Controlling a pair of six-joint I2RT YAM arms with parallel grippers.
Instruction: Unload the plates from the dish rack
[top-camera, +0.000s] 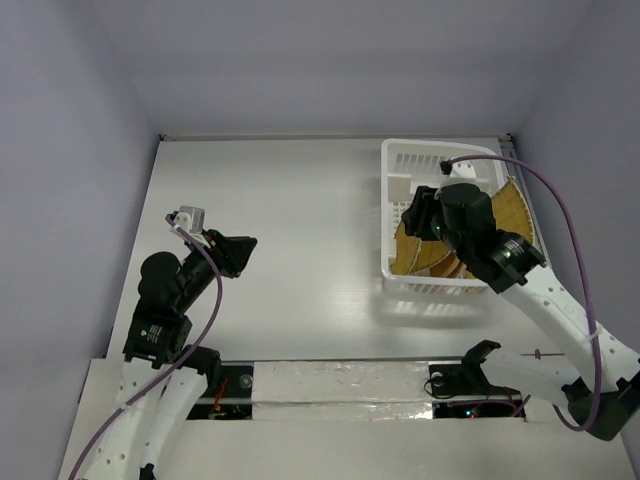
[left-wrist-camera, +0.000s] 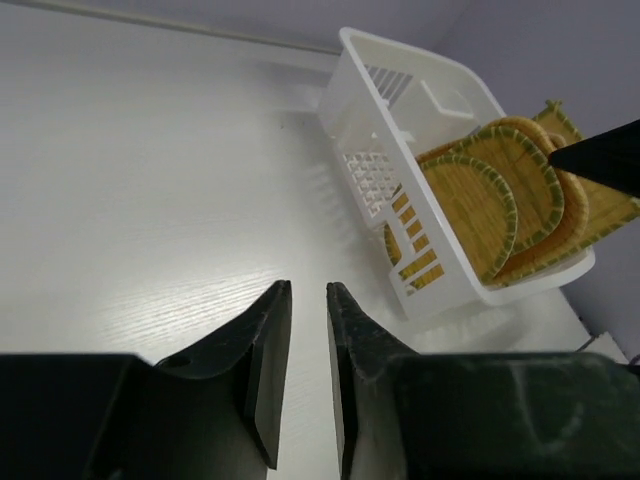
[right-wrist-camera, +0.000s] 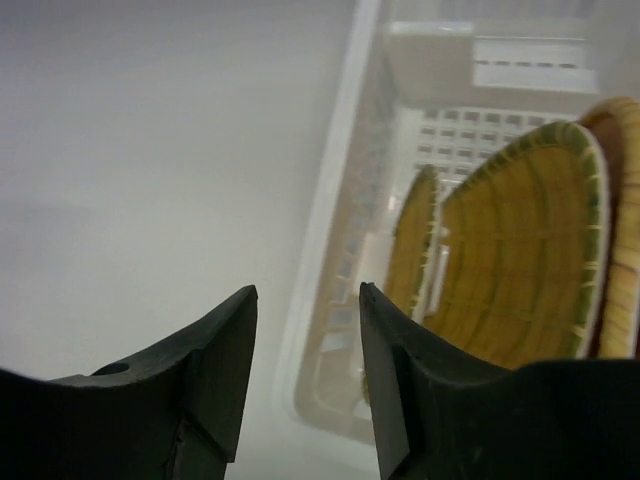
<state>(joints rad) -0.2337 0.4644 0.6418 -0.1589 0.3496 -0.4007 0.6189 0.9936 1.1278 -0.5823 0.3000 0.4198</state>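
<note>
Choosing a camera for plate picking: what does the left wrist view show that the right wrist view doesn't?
Only left wrist: the dish rack's whole outline, the left gripper, empty, the right gripper's dark tip by the plates. Only right wrist: that gripper's open fingers, close to the rack's side wall. Both: plates standing on edge in the rack.

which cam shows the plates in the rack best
Left wrist: the plates show almost whole, leaning in the dish rack. Top external has the right arm covering most of them; right wrist sees them close but blurred and cropped.
</note>
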